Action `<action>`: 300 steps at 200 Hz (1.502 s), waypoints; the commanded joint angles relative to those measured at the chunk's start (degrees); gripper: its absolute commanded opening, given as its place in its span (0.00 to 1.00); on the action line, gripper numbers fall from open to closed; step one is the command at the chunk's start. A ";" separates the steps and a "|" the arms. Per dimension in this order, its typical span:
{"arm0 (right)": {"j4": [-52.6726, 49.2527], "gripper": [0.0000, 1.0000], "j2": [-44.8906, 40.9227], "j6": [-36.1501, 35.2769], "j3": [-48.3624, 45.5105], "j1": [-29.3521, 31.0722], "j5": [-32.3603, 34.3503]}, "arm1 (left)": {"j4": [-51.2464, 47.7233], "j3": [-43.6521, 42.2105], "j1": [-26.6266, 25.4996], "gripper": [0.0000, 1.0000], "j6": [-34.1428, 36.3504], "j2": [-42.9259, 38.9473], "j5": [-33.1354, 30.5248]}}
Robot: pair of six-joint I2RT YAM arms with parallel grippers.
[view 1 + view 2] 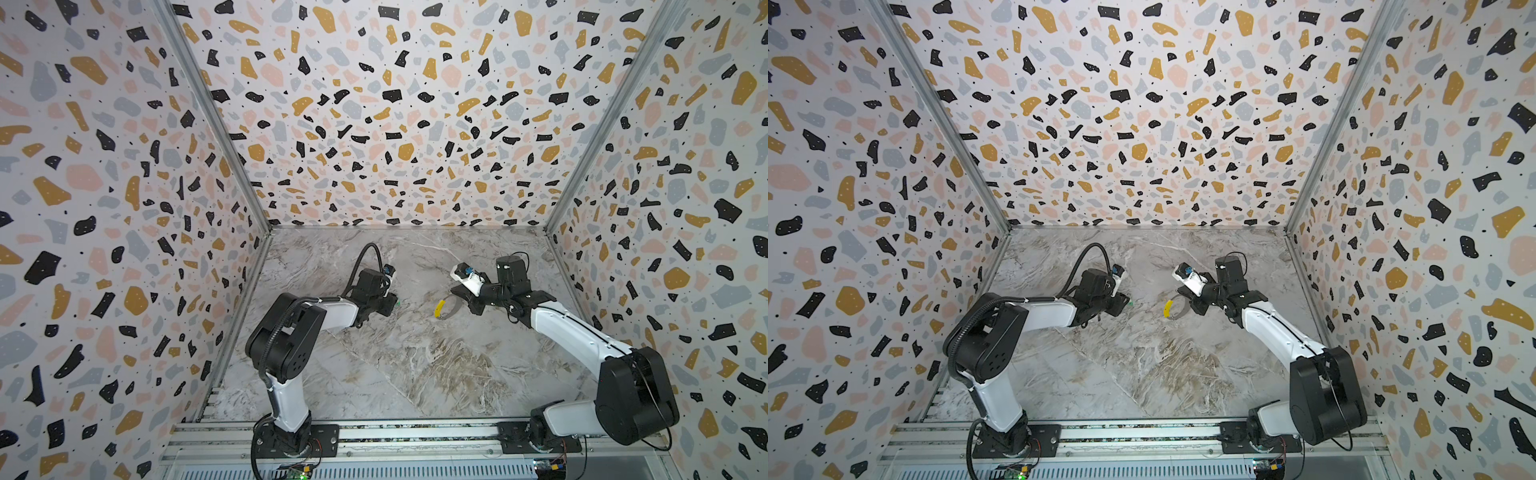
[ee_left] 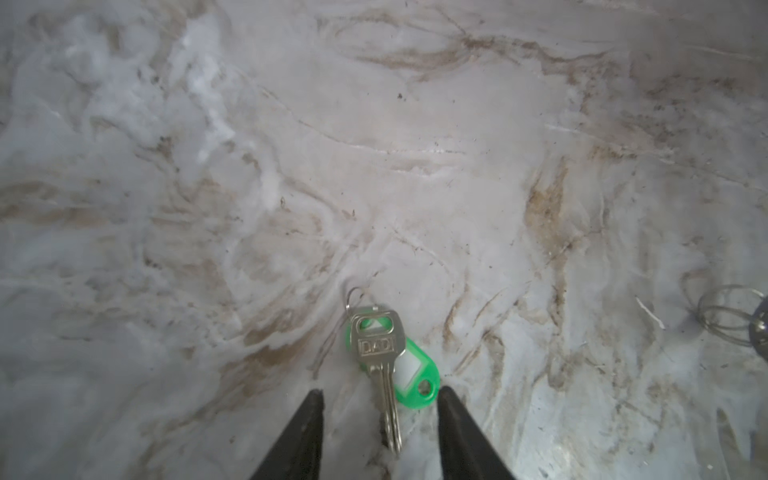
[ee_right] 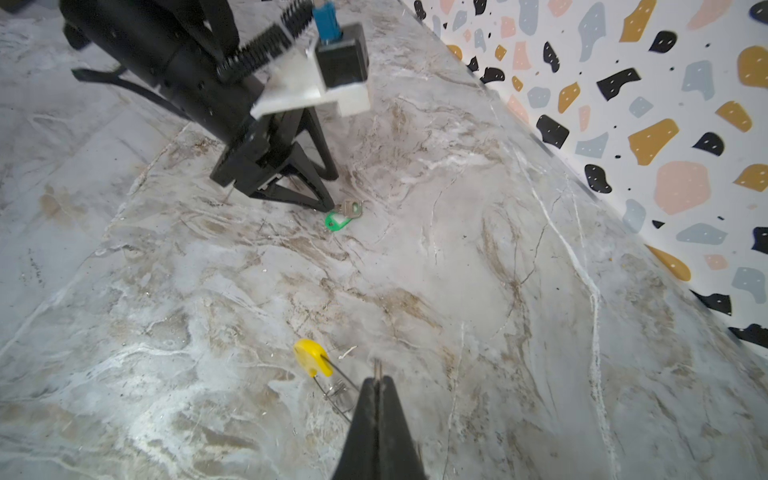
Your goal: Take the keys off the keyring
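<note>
One green tag (image 2: 411, 374), perhaps two stacked keys (image 2: 376, 345); one keyring (image 3: 311, 356).

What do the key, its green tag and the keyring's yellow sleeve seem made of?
The key looks like silvery metal: dull sheen, stamped letters. The green tag is probably moulded plastic: even colour, rounded eyelet. The yellow sleeve is smooth: plastic or rubber, unclear.
</note>
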 commanded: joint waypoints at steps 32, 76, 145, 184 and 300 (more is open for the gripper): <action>-4.31 0.00 6.18 -1.59 6.64 -0.23 0.70 | 1.31 -0.35 0.14 0.57 2.63 -13.72 -5.55; -4.82 0.04 17.61 -0.03 14.74 -1.10 4.49 | 1.06 -3.12 0.67 0.58 3.33 -20.36 -8.03; -4.90 0.15 30.75 4.13 25.97 -1.71 8.55 | -0.06 -5.76 2.33 0.60 3.25 -25.02 -11.91; -2.79 0.37 29.90 4.92 26.10 -2.45 11.01 | -0.48 -6.25 3.43 0.62 3.81 -26.98 -13.74; 48.20 0.99 2.02 29.32 -22.35 -14.32 35.60 | 29.05 -35.20 22.15 0.99 -5.46 -41.11 -41.13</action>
